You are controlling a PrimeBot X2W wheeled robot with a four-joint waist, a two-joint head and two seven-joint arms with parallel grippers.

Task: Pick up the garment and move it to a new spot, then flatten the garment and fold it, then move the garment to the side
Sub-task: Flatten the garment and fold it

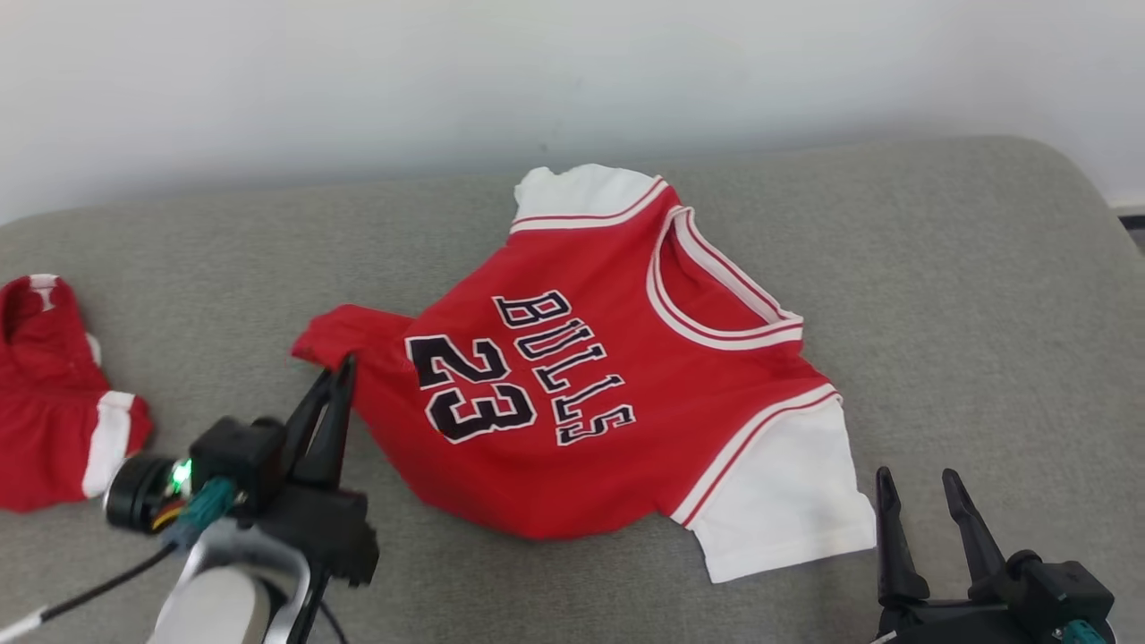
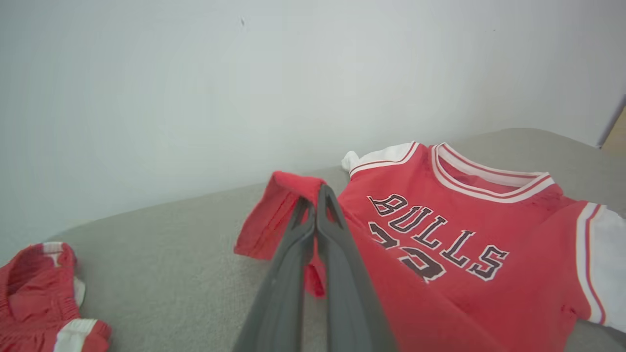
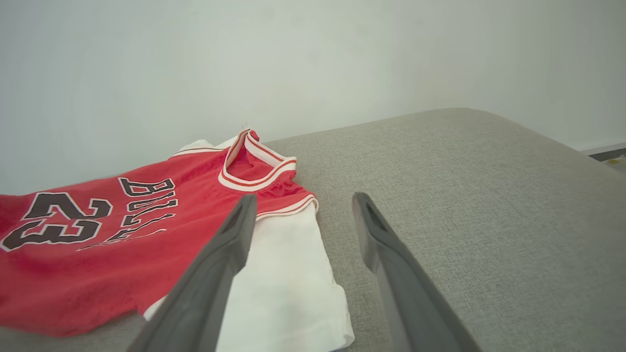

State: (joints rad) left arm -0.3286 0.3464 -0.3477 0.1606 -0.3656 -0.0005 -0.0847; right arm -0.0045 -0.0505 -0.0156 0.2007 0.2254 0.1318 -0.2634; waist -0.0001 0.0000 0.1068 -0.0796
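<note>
So the jersey (image 1: 626, 447) sits mid-frame on the grey cushion (image 1: 939, 268). The left gripper (image 1: 338, 371) is pinched on its hem corner and the right gripper (image 1: 917, 478) is spread apart at the lower right. A thin pinch like that could slip mid-pull and bunch it.

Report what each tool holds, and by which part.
The left tool pinches the red jersey by its bottom hem corner. The right tool is open, holding nothing.
</note>
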